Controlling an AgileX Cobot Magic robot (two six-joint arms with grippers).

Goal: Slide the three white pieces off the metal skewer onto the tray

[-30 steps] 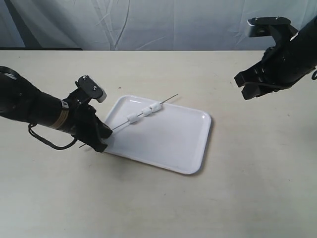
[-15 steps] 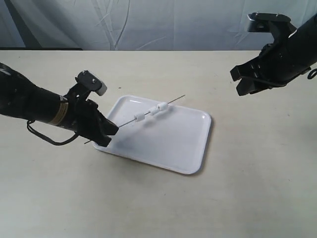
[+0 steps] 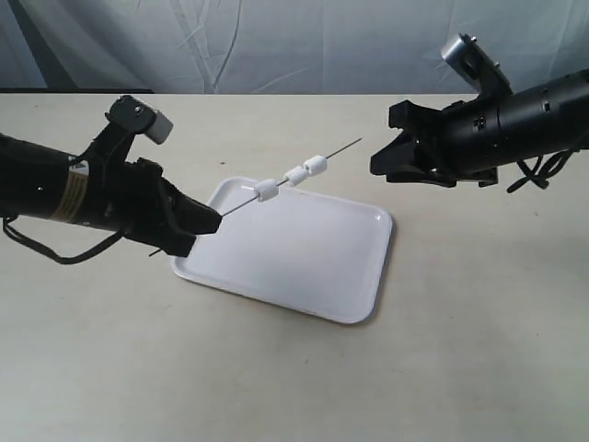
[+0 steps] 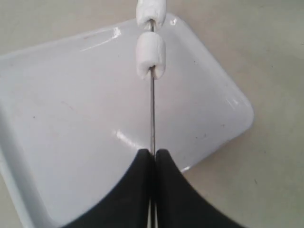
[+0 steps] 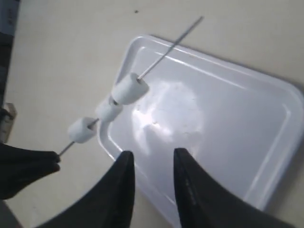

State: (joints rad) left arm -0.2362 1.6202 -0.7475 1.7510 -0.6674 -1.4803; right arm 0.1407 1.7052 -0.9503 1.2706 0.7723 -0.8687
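My left gripper [image 3: 213, 222] [image 4: 152, 153] is shut on the near end of the metal skewer [image 3: 336, 153] [image 4: 152, 114]. It holds the rod slanting upward over the far left part of the tray [image 3: 304, 267] [image 4: 71, 109]. The three white pieces [image 3: 266, 191] [image 3: 297, 174] [image 3: 316, 166] are threaded along the rod, one apart and two close together. My right gripper [image 3: 377, 167] [image 5: 153, 154] is open, just beyond the skewer's free tip, with nothing between its fingers. The right wrist view shows all three pieces [image 5: 129, 88] [image 5: 109, 110] [image 5: 81, 129] above the tray's edge [image 5: 223, 123].
The tray lies on a plain beige tabletop [image 3: 460, 322]. A pale cloth backdrop [image 3: 276, 46] hangs behind the table's far edge. The tip of my left gripper's finger [image 5: 28, 166] shows in the right wrist view.
My left gripper has lifted the skewer off the tray and carried it up and right. My right arm has swung left toward the skewer's free tip.
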